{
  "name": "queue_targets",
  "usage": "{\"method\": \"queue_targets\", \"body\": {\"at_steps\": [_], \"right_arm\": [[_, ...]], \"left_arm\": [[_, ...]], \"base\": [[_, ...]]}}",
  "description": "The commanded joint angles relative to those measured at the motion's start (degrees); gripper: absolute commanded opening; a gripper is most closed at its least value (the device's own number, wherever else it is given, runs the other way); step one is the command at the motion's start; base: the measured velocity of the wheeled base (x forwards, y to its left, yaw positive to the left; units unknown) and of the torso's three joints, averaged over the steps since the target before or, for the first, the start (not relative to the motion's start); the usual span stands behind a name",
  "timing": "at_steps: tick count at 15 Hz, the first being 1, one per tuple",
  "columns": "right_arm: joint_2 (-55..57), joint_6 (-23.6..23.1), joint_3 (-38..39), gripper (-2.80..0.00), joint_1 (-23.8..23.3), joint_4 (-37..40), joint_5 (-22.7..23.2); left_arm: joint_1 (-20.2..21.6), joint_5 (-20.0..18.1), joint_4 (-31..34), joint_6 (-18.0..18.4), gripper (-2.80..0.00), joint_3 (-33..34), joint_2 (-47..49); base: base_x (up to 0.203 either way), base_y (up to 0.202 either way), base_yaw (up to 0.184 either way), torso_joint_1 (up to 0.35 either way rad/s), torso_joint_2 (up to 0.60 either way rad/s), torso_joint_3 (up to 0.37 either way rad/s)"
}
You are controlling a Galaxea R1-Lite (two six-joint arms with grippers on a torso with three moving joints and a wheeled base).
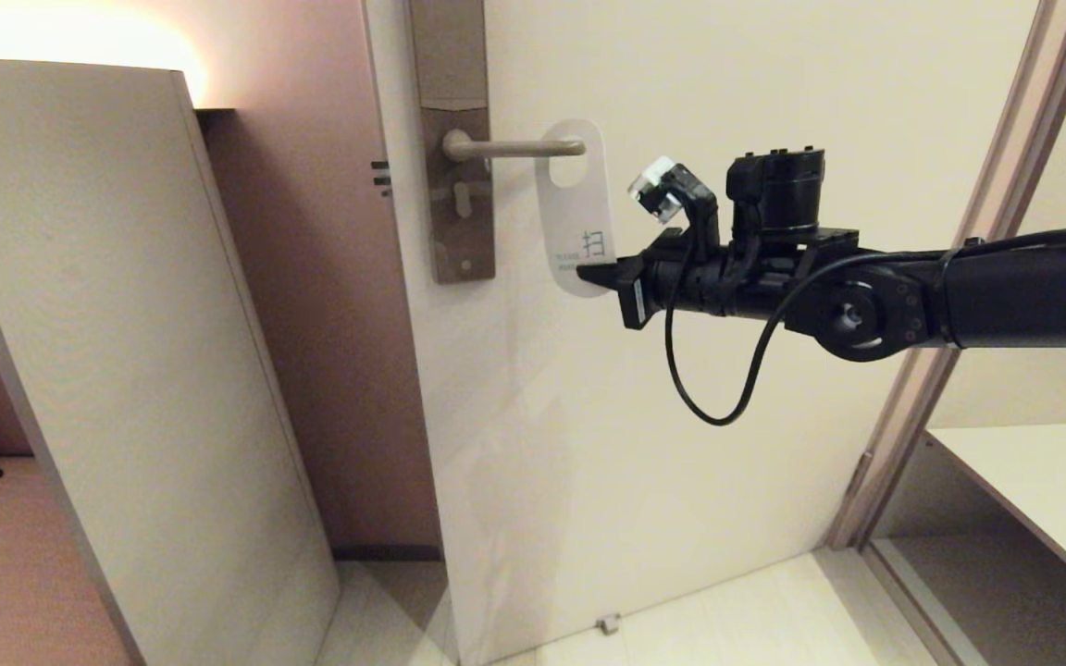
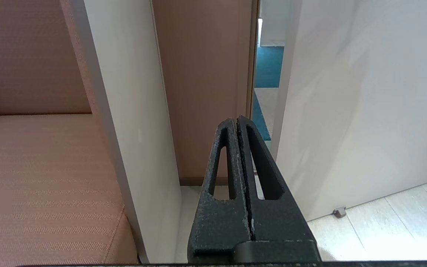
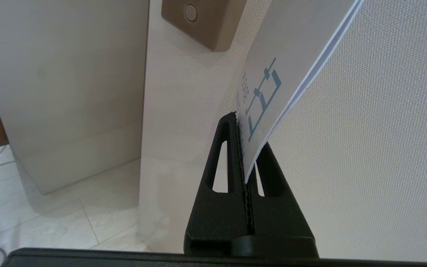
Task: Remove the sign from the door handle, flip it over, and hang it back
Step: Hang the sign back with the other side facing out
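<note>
The sign (image 1: 572, 208) hangs by its oval hole on the tip of the door handle (image 1: 514, 147), white face with blue lettering outward. The handle sits on a tall grey-brown plate (image 1: 459, 185) with a keyhole. My right gripper (image 1: 596, 274) reaches in from the right and is shut on the sign's lower edge. In the right wrist view the sign (image 3: 272, 70) is pinched between the black fingers (image 3: 228, 148), with the plate's lower end (image 3: 202, 20) above. My left gripper (image 2: 237, 122) is shut and empty, low, out of the head view.
The cream door (image 1: 681, 388) stands ajar, with a beige partition panel (image 1: 126, 351) to its left and the door frame (image 1: 986, 231) to its right. A pale shelf (image 1: 1051, 481) is at lower right. A small door stop (image 1: 607, 624) sits on the floor.
</note>
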Motion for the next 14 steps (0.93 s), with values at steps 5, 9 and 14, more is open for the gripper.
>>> {"method": "queue_targets", "body": {"at_steps": [5, 9, 14], "right_arm": [[0.6, -2.2, -0.6, -2.8, 1.5, -0.2, 0.2], [2.5, -2.0, -2.4, -2.8, 3.1, -2.3, 0.2], [4.0, -2.0, -4.4, -2.8, 3.9, -2.7, 0.2]], "left_arm": [[0.0, 0.0, 0.0, 0.0, -2.8, -0.1, 0.1], [0.0, 0.0, 0.0, 0.0, -2.8, -0.1, 0.1], [0.1, 0.0, 0.0, 0.0, -2.8, 0.0, 0.1]], "base": [[0.0, 0.0, 0.0, 0.0, 0.0, 0.0], [0.0, 0.0, 0.0, 0.0, 0.0, 0.0], [0.0, 0.0, 0.0, 0.0, 0.0, 0.0]]}}
